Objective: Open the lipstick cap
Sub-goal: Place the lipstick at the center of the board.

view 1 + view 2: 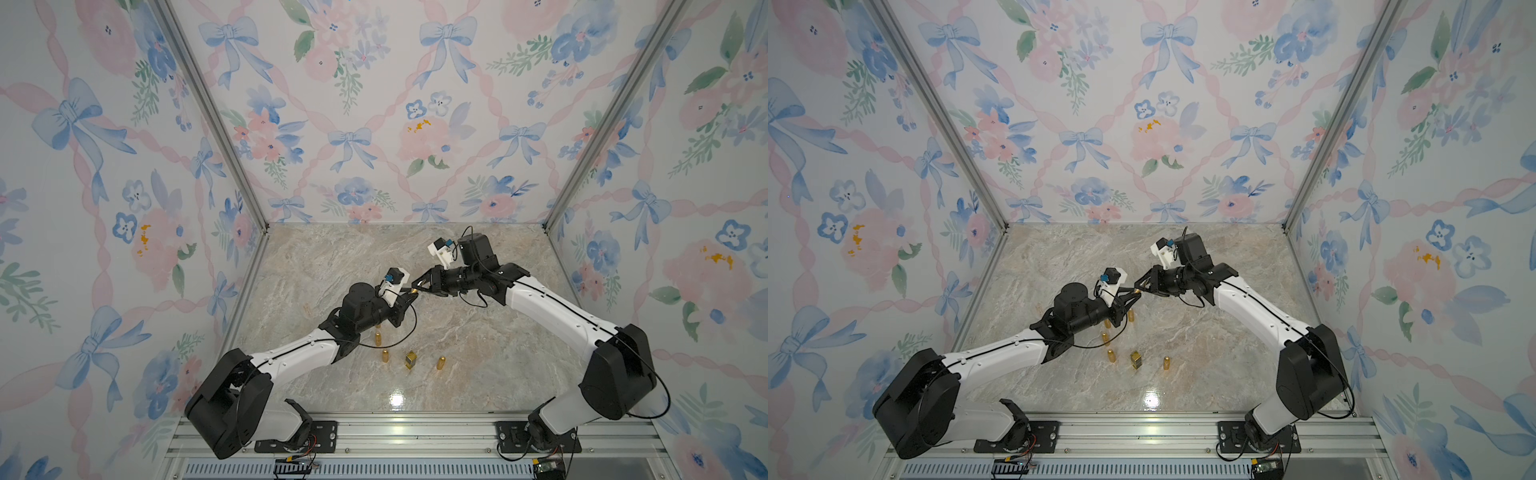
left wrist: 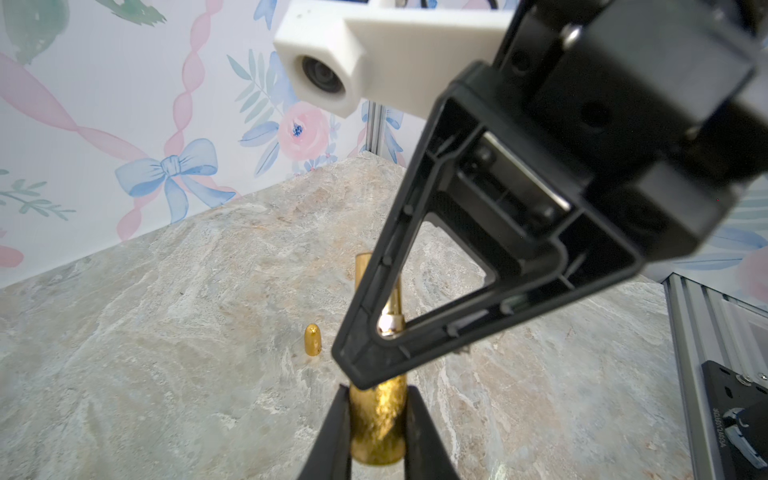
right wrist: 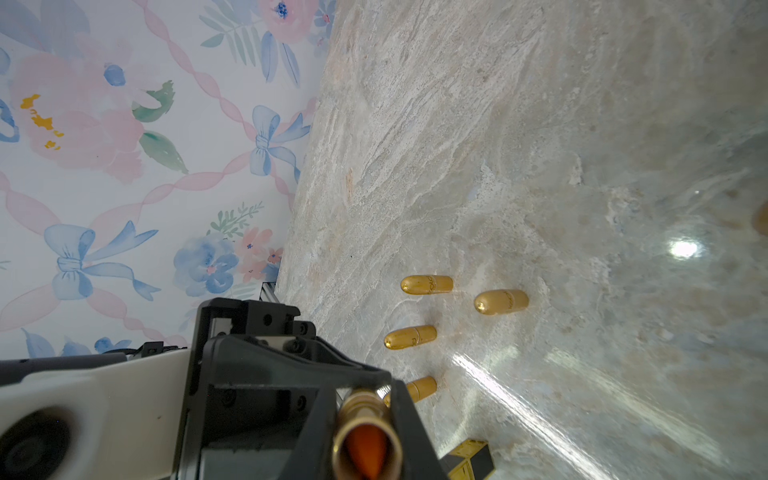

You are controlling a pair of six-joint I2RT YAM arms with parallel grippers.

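lipstick [image 2: 378, 432]: small, light, stiff gold tube, glossy and judged slippery; held in the air between both claws. left claw [image 2: 377, 399] is closed on the wide base; right claw [image 3: 368, 415] is closed on the narrow neck just beyond. orange stick [image 3: 368, 451] is bared, soft, easily smeared; hold is best taken on metal only.

Floral bow-patterned wallpaper walls [image 1: 415, 104], aluminium corner posts [image 1: 208, 112], glossy marble-look floor [image 1: 332, 257] — bright light glare [image 1: 397, 400]

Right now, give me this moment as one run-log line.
left gripper: shut on lipstick | right gripper: shut on its narrower tube | orange stick exposed at open end | gold bullet-shaped pieces upright on table
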